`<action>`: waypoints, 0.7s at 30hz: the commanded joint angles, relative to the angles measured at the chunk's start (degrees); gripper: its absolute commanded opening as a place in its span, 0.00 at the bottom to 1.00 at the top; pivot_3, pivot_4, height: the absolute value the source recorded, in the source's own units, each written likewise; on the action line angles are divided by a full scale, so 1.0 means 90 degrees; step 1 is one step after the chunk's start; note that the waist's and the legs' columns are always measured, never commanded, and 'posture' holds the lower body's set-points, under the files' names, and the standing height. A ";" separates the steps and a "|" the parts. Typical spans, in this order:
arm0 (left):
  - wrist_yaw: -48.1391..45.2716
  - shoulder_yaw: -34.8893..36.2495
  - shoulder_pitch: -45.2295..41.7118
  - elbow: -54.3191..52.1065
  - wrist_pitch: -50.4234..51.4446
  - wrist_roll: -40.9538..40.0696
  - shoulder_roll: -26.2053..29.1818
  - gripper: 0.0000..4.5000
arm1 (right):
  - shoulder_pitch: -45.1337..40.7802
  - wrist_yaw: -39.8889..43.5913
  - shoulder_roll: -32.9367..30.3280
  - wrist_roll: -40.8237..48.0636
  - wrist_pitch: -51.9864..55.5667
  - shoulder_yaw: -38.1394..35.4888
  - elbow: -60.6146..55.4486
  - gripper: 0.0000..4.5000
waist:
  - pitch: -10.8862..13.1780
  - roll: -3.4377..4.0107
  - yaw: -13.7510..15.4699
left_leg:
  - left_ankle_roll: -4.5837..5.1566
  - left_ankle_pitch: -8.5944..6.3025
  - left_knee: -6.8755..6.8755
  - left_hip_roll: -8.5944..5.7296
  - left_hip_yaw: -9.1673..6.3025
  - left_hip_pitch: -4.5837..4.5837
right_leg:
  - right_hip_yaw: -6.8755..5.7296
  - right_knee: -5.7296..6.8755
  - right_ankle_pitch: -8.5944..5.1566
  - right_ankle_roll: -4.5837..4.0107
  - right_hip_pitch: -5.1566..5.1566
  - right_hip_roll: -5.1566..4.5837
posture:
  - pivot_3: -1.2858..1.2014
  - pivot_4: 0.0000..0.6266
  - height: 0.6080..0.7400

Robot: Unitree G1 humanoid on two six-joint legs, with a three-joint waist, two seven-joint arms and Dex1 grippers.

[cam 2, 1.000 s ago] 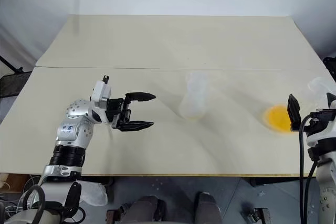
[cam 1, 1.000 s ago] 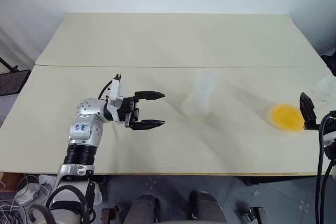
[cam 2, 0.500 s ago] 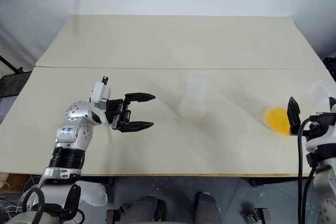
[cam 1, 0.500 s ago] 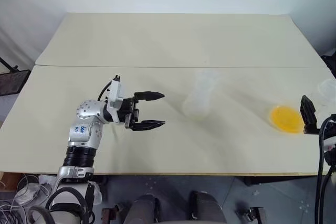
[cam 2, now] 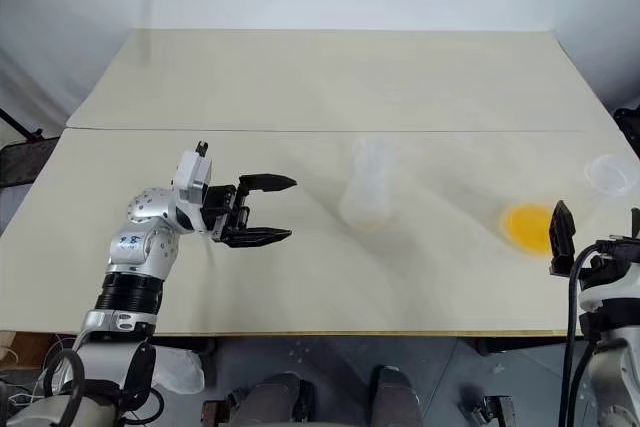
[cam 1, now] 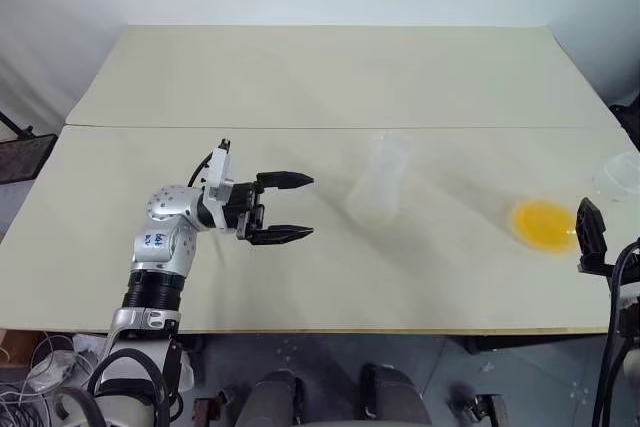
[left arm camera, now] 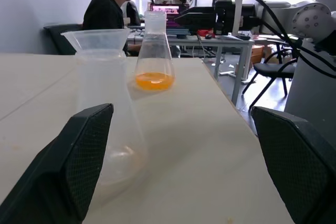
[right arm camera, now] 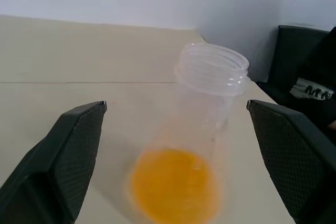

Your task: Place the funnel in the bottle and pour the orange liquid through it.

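We record a pale table (cam 1: 300, 77) spanning most of the head view. The left gripper (cam 1: 287, 208) sits left of centre in that frame, level above the tabletop, its two black fingers spread wide apart with nothing between them, pointing toward frame right.

The bottle (cam 1: 383, 184) stands upright just right of centre, clear of the left gripper. In the left wrist view the funnel (left arm camera: 97, 39) sits in the bottle's mouth, its wide cone above the neck; we cannot confirm how deep the stem goes, as clear plastic overlaps clear plastic.

The orange liquid (cam 1: 545, 224) lies as a shallow pool in a second clear flask (cam 2: 607, 176) at the right edge of the head view, well apart from the bottle. That flask stands upright, its threaded rim open.

The right gripper (right arm camera: 173, 150) is at the lower right edge of the head view, just beside the second flask. In the right wrist view its fingers stand wide apart on either side of the flask, not touching it.

A seated person (left arm camera: 113, 1) appears in the background of the left wrist view.
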 commanded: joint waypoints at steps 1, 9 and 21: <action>-0.0076 -0.0004 -0.0129 0.0002 -0.0080 -0.0092 0.0011 0.99 | -0.0221 0.0162 -0.0184 -0.0062 -0.0330 -0.0207 0.0398 1.00 | 0.0000 0.0000 -0.0002 | 0.0000 0.0000 -0.0002 0.0001 0.0000 0.0001 | 0.0000 0.0000 0.0000 0.0000 0.0000 0.0001 | 0.52 0.24 1.00; -0.0057 0.0035 -0.0079 -0.0102 -0.0056 -0.0107 0.0064 0.99 | -0.0777 0.0420 -0.0507 -0.0356 -0.0738 -0.0130 0.1498 1.00 | 0.0000 0.0000 0.0008 | 0.0001 -0.0001 -0.0004 0.0001 0.0003 0.0001 | 0.0002 -0.0003 0.0000 0.0000 0.0000 0.0000 | 0.52 0.24 1.00; 0.0123 0.0099 0.0170 -0.0464 0.0033 -0.0159 0.0194 0.99 | -0.1465 0.1149 -0.0781 -0.0311 -0.1121 0.0096 0.2625 1.00 | 0.0001 0.0001 0.0002 | 0.0002 -0.0001 -0.0003 0.0002 0.0011 0.0002 | 0.0005 -0.0007 0.0000 0.0000 0.0001 -0.0005 | 0.52 0.24 1.00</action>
